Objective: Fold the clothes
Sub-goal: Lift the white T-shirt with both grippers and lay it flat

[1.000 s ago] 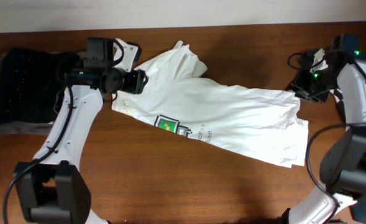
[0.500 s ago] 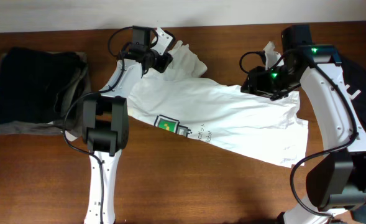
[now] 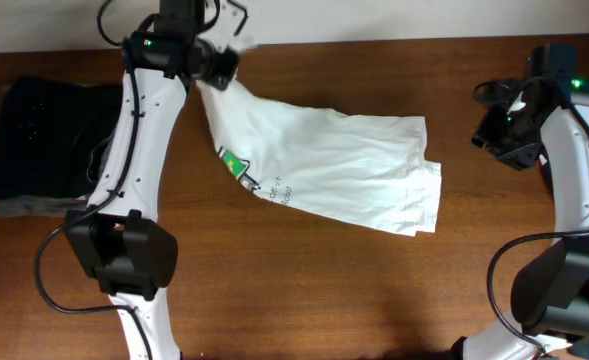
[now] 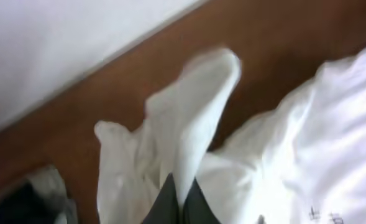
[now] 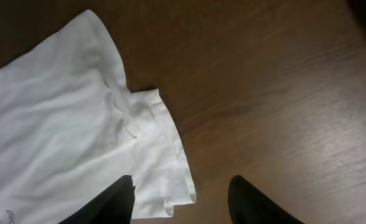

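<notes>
The clothes, a white T-shirt (image 3: 334, 165), lie across the middle of the table, with the green-and-yellow logo (image 3: 232, 162) near the left edge. My left gripper (image 3: 217, 66) is at the back left, shut on a raised fold of the shirt. In the left wrist view the dark fingers (image 4: 165, 205) pinch the white cloth (image 4: 195, 118), which stands up between them. My right gripper (image 3: 498, 136) hangs open to the right of the shirt, apart from it. The right wrist view shows its fingers (image 5: 117, 199) spread above the shirt's corner (image 5: 164, 180), with nothing between them.
A pile of folded black and grey garments (image 3: 44, 140) sits at the table's left end. The white wall (image 3: 394, 20) runs along the back edge. Bare brown tabletop (image 3: 324, 290) lies in front of the shirt and between shirt and right arm.
My left gripper has shut on the shirt's back-left part and lifted it toward the back edge; the shirt slid left. The right arm drew back to the right, off the shirt.
</notes>
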Action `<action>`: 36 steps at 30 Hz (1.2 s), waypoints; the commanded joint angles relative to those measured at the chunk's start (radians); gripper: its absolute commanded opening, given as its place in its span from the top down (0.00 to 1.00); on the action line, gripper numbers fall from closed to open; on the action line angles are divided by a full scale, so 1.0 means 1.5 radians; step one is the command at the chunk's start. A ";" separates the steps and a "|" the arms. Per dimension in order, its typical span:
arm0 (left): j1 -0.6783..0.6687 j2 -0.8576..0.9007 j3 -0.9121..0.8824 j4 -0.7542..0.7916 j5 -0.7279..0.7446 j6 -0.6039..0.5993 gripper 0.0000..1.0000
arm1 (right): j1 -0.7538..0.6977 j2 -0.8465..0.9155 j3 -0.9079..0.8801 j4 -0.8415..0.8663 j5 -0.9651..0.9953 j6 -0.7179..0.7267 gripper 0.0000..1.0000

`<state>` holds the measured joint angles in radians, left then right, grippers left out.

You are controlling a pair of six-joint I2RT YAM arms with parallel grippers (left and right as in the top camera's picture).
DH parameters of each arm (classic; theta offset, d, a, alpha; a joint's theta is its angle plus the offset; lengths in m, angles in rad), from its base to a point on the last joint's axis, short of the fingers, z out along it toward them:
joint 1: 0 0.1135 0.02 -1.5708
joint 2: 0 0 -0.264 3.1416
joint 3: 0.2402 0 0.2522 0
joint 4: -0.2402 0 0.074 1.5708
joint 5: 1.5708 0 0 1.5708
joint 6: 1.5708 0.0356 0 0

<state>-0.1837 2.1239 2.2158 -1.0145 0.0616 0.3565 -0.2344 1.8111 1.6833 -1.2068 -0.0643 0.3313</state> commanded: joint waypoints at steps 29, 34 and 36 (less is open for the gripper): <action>0.004 -0.003 -0.001 -0.052 -0.057 0.004 0.59 | 0.060 0.149 -0.058 0.318 -0.190 -0.079 0.96; 0.027 0.086 -0.003 0.037 -0.023 0.054 0.29 | 0.060 0.096 -0.058 0.288 -0.219 -0.124 0.96; 0.024 0.135 -0.003 0.035 -0.004 0.073 0.31 | 0.060 0.079 -0.058 0.288 -0.219 -0.124 0.96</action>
<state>-0.1440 2.2593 2.2105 -0.9600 0.0109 0.4229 -0.1509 1.9743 1.5848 -0.7750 -0.3840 0.1558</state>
